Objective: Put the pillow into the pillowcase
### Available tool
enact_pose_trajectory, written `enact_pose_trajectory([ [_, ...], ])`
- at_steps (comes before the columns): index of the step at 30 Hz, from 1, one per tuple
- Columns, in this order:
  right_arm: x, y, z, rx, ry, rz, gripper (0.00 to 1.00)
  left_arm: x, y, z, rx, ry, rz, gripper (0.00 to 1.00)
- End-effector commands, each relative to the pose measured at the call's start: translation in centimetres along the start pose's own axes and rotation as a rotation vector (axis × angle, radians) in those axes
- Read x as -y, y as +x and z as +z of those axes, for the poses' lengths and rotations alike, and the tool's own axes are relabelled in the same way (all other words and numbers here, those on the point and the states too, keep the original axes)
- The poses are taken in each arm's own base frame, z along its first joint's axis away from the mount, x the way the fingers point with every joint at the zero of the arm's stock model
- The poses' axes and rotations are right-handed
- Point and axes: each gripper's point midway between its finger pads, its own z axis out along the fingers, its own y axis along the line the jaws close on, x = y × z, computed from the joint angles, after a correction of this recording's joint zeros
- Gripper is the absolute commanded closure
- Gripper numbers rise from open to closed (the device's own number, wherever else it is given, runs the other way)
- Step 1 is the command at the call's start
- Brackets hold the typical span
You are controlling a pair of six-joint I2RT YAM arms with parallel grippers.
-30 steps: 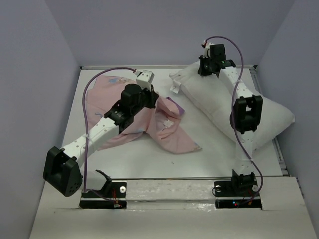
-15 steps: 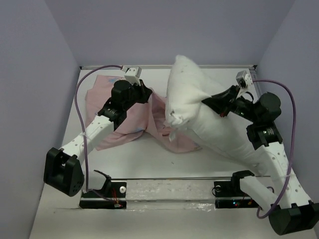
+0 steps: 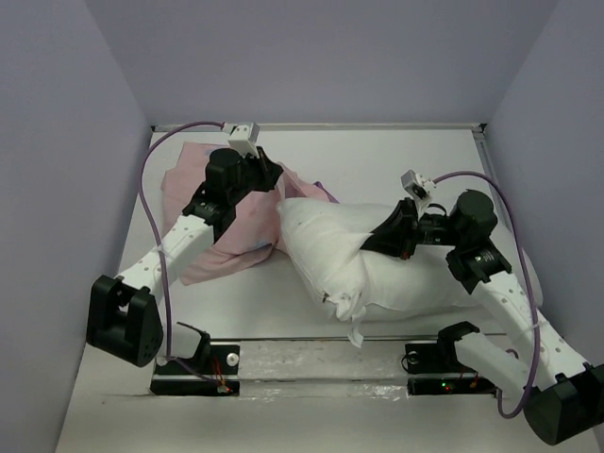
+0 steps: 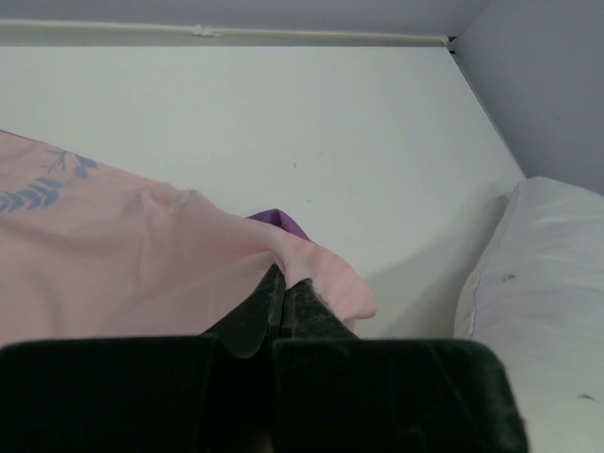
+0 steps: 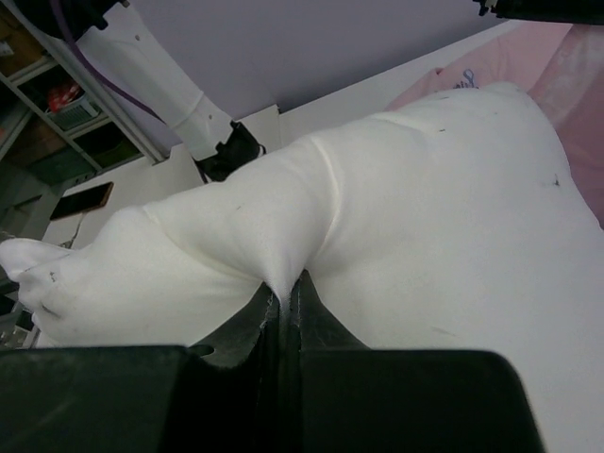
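The white pillow (image 3: pixel 330 247) lies across the middle of the table, its tag at the near corner by the front edge. My right gripper (image 3: pixel 377 242) is shut on a pinch of the pillow's fabric (image 5: pixel 283 274). The pale pink pillowcase (image 3: pixel 236 226) lies crumpled at the back left, with a bit of purple lining (image 4: pixel 280 220) showing. My left gripper (image 3: pixel 272 176) is shut on the pillowcase's edge (image 4: pixel 311 264) and holds it lifted. The pillow's far end (image 4: pixel 538 283) sits just right of that raised edge.
White table with a raised rim at the back (image 3: pixel 321 125) and right side (image 3: pixel 486 151). Purple walls enclose left, back and right. Both arm bases (image 3: pixel 193 363) stand on the front strip. Bare table lies behind the pillow (image 3: pixel 377 165).
My right arm swung the pillow down from upright and pulled it left and toward the front, so its left end is now held raised beside the pillowcase. My left gripper moved slightly back, still holding the pillowcase.
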Motion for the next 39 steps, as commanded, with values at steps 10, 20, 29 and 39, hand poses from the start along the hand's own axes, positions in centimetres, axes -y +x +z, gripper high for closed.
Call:
enact_pose_trajectory([
  [10, 8.2, -3.1, 1.6, 0.01, 0.256, -0.053, 1.0, 1.6, -1.4, -2.0, 0.048, -0.017, 0.103, 1.0],
  [20, 12.6, -3.9, 2.7, 0.01, 0.42, -0.081, 1.0, 4.5, -1.0, -2.9, 0.02, 0.053, 0.119, 1.0],
  [29, 12.5, 0.6, 9.0, -0.081, 0.416, -0.184, 1.0, 6.3, -1.9, -5.0, 0.003, 0.122, 0.119, 1.0],
  [39, 10.4, 0.6, 10.6, -0.121, 0.261, -0.25, 1.0, 9.4, -4.5, -4.3, -0.008, 0.225, 0.125, 1.0],
])
